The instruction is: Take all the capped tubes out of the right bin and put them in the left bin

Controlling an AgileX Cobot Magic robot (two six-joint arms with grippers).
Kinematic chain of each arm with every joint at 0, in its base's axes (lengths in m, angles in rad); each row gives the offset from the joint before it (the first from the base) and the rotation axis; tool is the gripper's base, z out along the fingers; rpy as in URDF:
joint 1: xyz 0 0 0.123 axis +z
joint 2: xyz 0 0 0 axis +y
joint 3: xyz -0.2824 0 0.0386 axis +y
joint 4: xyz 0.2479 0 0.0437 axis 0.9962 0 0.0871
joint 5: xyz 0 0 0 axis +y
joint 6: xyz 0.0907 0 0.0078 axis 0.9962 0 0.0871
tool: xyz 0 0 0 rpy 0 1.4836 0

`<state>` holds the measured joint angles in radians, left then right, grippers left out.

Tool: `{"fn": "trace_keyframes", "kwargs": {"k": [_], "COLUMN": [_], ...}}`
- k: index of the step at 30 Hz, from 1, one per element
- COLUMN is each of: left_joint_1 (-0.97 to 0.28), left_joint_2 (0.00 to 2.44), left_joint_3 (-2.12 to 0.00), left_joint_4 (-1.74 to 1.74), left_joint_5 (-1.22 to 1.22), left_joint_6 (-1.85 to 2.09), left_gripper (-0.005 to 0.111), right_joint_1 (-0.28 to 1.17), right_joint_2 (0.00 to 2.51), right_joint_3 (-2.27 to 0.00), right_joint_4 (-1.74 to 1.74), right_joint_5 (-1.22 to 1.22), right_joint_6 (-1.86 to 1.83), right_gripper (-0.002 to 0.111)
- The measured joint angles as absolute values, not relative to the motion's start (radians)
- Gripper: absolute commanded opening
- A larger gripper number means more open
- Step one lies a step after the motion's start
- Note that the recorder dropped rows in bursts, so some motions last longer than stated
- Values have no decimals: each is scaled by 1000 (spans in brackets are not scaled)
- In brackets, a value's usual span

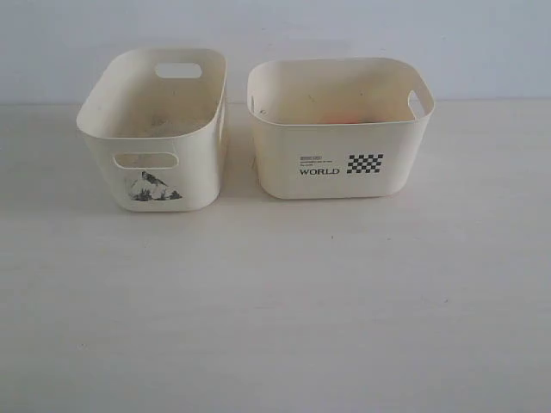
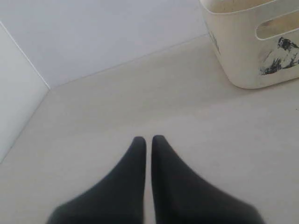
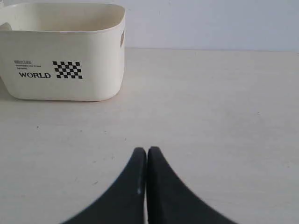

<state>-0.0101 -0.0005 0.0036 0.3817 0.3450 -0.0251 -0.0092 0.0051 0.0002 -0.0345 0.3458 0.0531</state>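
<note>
Left claw (image 2: 148,138): pinched narrow, black fingertips a hairline apart, nothing between them. Hovers above bare pale bench (image 2: 117,107), well apart from the left bin (image 2: 243,56), caught in the left wrist view only as a corner, with part of its handle slot and the black-and-white mountain picture under it. Right claw (image 3: 146,150): likewise narrow, tips all but touching, gripping nothing. Hangs over open bench, well short of the right bin (image 3: 93,46), and faces the wall printed with black "WORLD" and a small checkered patch.

From the exterior view: both cream bins upright on the bench, side by side, near each other but not touching. Left bin (image 1: 198,172) on the left of that view, turned at a slight angle, mountain picture toward the camera, a second handle slot in the far wall. Right bin (image 1: 284,146) squarer to the camera, with a handle cut-out showing at its right end. Holds, low against its far inner wall, a soft orange-red blur, apparently the cap of one of the capped tubes (image 1: 344,117); tube body too blurred to trace. Blue-capped tube either hidden behind the near wall or too faint to pick out; cannot tell which
</note>
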Motion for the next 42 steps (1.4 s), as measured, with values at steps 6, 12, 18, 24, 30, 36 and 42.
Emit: {"fn": "trace_keyframes", "kwargs": {"k": [6,12,18,24,30,36,42], "left_joint_1": [-10,-10,-10,-10,-10,-10,-10], "left_joint_2": [0,0,0,0,0,0,0], "left_joint_3": [4,4,4,4,4,4,4], "left_joint_4": [382,382,382,382,382,382,382], "left_joint_5": [345,345,345,345,345,345,345], "left_joint_6": [-25,-25,-25,-25,-25,-25,-25], "left_gripper": [4,4,4,4,4,4,4], "right_joint_1": [-9,-9,-9,-9,-9,-9,-9], "right_joint_2": [5,5,5,5,4,307,461], "right_joint_3": [0,0,0,0,-66,-398,-436], "right_joint_4": [-35,-36,-36,-36,-36,-34,-30], "right_joint_5": [346,310,119,-146,-320,156,154], "right_joint_6": [53,20,23,28,26,38,50], "right_gripper": [0,0,0,0,0,0,0]}}
